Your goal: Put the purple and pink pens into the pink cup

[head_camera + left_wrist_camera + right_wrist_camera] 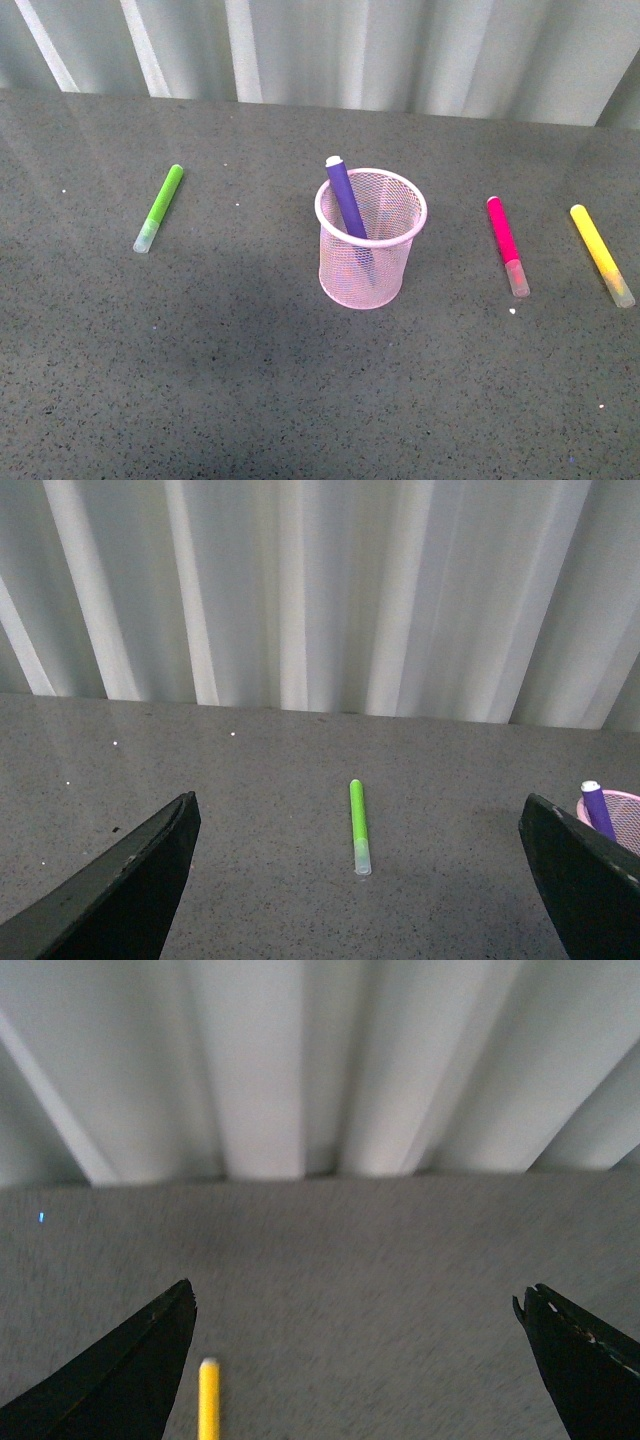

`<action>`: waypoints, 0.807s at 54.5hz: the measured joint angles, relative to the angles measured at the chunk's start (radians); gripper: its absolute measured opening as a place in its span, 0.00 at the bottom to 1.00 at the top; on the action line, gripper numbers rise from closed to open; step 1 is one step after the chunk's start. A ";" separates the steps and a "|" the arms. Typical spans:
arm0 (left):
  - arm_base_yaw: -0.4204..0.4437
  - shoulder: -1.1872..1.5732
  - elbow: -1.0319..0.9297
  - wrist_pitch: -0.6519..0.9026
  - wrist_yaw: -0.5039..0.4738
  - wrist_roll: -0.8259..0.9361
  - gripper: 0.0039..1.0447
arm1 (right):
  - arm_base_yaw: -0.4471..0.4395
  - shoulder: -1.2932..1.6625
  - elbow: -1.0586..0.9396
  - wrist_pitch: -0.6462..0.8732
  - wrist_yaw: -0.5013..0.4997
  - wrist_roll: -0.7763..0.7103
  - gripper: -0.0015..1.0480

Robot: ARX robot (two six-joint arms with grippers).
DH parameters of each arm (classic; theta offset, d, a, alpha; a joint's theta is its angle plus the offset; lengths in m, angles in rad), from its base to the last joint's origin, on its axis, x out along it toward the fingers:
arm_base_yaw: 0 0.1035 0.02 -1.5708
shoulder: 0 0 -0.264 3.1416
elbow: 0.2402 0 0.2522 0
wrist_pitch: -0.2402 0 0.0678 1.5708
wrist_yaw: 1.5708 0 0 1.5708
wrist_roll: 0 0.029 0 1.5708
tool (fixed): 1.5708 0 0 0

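- Dark speckled counter (250,400) is seen, with a pale pleated wall behind.
- Left claw (358,797) is spread and empty, the lime-green marker (160,208) ahead of it.
- Pink cup (385,275) is upright at centre, with the purple pen (345,195) leaned inside.
- Pink pen (503,235) lies flat right of the cup, apart from it; the yellow marker (598,248) lies beyond.
- Pink pen is judged light, stiff, smooth and prone to roll; best pinched mid-barrel, not at the cap.
- Right claw (355,1286) is spread and empty.

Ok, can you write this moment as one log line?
purple pen: standing in pink cup | pink pen: lying on table, right of cup | left gripper: open, empty | right gripper: open, empty
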 joint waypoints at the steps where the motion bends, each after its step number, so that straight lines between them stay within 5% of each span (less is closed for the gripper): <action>1: 0.000 0.000 0.000 0.000 0.000 0.000 0.94 | 0.012 0.036 0.019 -0.023 0.000 0.002 0.93; 21: 0.000 0.000 0.000 0.000 0.000 0.000 0.94 | 0.248 0.300 0.064 -0.116 0.009 -0.010 0.93; 44: 0.000 0.000 0.000 0.000 0.000 0.000 0.94 | 0.273 0.487 0.078 -0.065 -0.021 0.060 0.93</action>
